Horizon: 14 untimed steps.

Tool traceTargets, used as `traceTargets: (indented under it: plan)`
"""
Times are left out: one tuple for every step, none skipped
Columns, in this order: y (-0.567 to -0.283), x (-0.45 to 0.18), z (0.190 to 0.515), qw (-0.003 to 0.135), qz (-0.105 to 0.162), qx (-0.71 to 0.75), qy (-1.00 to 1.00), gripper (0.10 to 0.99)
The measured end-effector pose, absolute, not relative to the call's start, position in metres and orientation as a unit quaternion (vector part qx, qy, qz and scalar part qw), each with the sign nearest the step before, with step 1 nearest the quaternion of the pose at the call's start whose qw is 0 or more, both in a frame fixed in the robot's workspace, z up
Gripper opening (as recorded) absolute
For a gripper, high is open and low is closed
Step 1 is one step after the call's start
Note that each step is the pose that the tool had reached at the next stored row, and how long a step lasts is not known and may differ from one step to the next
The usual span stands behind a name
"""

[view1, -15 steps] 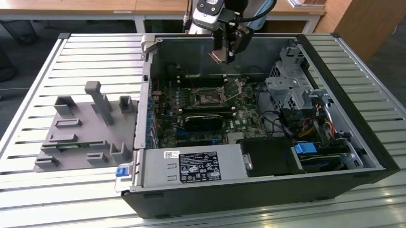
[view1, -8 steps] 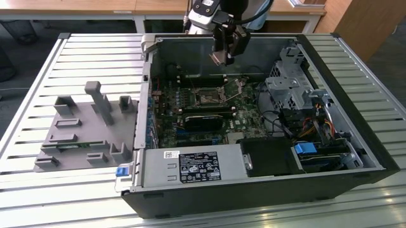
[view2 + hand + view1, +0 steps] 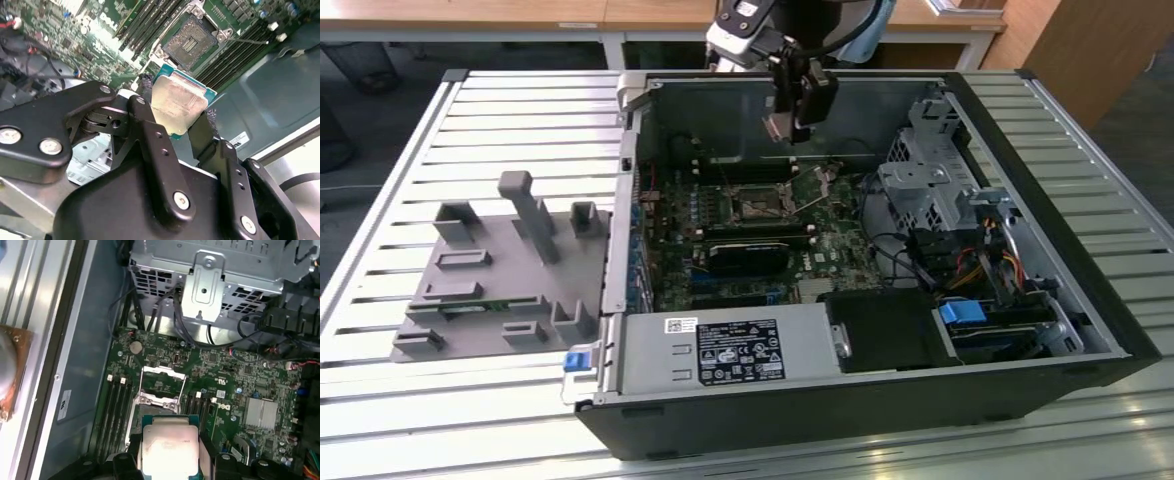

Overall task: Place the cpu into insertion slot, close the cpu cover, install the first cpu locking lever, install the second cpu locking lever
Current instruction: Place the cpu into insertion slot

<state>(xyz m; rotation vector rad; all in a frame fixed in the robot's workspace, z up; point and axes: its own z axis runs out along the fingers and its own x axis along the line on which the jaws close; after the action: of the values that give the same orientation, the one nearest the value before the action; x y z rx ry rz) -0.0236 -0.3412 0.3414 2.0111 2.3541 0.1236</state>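
Your pincer [image 3: 794, 128] is clamped on the cpu [image 3: 781, 128]: in both wrist views the 2 black fingers [image 3: 150, 130] press on opp. edges of the chip [image 3: 179, 102], its silvery top facing the cams and a green rim showing round it.

In the exterior view you're holding it up in the air inside the open pc case [image 3: 1067, 300], near the far wall, well above the motherboard [image 3: 841, 250], so the cpu is not seated.

The insertion slot [image 3: 758, 205] lies on the board below the pincer, a bit nearer the exterior cam. In the second wrist view the slot [image 3: 191, 41] is uncovered, with dark centre and metal rim exposed, and it is clear of the chip. In the first wrist view the cpu [image 3: 167, 447] hangs close to the slot [image 3: 159, 390], no contact.

The power supply [image 3: 720, 350] sits at the case's near edge. A grey fixture [image 3: 494, 270] lies on the slatted surface [image 3: 520, 110], on the exterior view's left of the case.
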Motion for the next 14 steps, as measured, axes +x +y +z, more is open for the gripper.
traceTargets:
  plan:
    - [-0.341, -0.024, 0.341, 0.022, 0.040, 0.656, 0.754, 0.537]
    - [-0.341, -0.024, 0.340, 0.022, 0.040, 0.662, 0.748, 0.537]
    - [-0.341, -0.024, 0.339, 0.022, 0.039, 0.667, 0.743, 0.537]
    - [-0.341, -0.024, 0.338, 0.023, 0.039, 0.673, 0.739, 0.537]
    - [-0.341, -0.024, 0.337, 0.023, 0.039, 0.677, 0.735, 0.537]
    - [-0.340, -0.024, 0.336, 0.023, 0.039, 0.679, 0.733, 0.537]
    - [-0.338, -0.024, 0.334, 0.023, 0.039, 0.680, 0.732, 0.537]
    - [-0.337, -0.024, 0.333, 0.023, 0.038, 0.681, 0.731, 0.537]
    - [-0.336, -0.025, 0.332, 0.023, 0.038, 0.682, 0.730, 0.537]
    - [-0.335, -0.025, 0.331, 0.023, 0.037, 0.682, 0.730, 0.537]
    - [-0.334, -0.025, 0.330, 0.023, 0.036, 0.683, 0.729, 0.537]
    - [-0.333, -0.026, 0.328, 0.023, 0.036, 0.684, 0.729, 0.537]
    - [-0.332, -0.026, 0.327, 0.023, 0.035, 0.684, 0.728, 0.537]
    - [-0.332, -0.027, 0.326, 0.023, 0.035, 0.684, 0.728, 0.537]
